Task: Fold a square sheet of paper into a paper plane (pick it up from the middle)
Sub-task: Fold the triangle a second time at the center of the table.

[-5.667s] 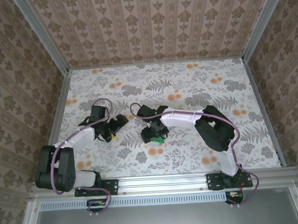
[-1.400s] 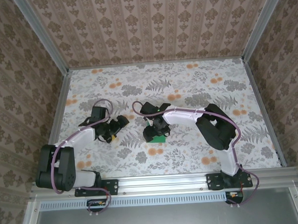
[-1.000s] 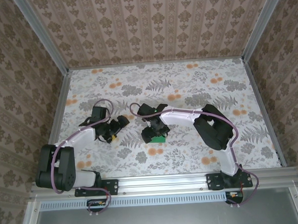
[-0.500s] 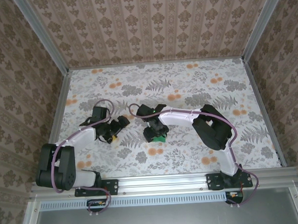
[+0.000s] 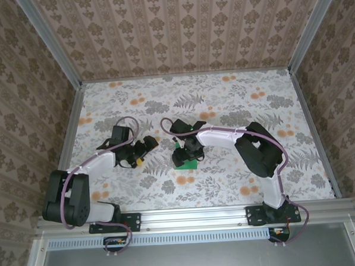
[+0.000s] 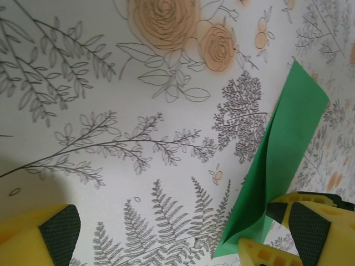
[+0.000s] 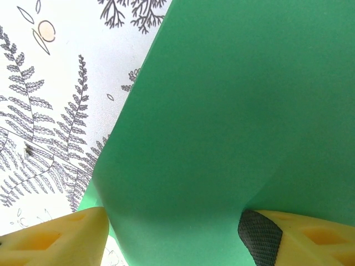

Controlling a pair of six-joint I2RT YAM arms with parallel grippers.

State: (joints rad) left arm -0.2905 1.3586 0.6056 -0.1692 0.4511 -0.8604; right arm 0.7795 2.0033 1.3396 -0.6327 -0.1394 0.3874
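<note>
Left fingers gape; right fingers straddle the folded green paper, grip unclear, on the fern-print table between wallpapered walls.

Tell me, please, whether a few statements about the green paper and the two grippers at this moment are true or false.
1. The green paper lies on the flower-patterned table under the right gripper. True.
2. The left gripper is shut on the paper. False: its fingers stand wide apart with nothing between them, and the paper lies off to one side by one finger.
3. The paper is a flat, unfolded square. False: the left wrist view shows it folded into a long narrow shape, one layer over another.
4. The right gripper's fingers are apart, with the paper spanning the gap between them. True.
</note>
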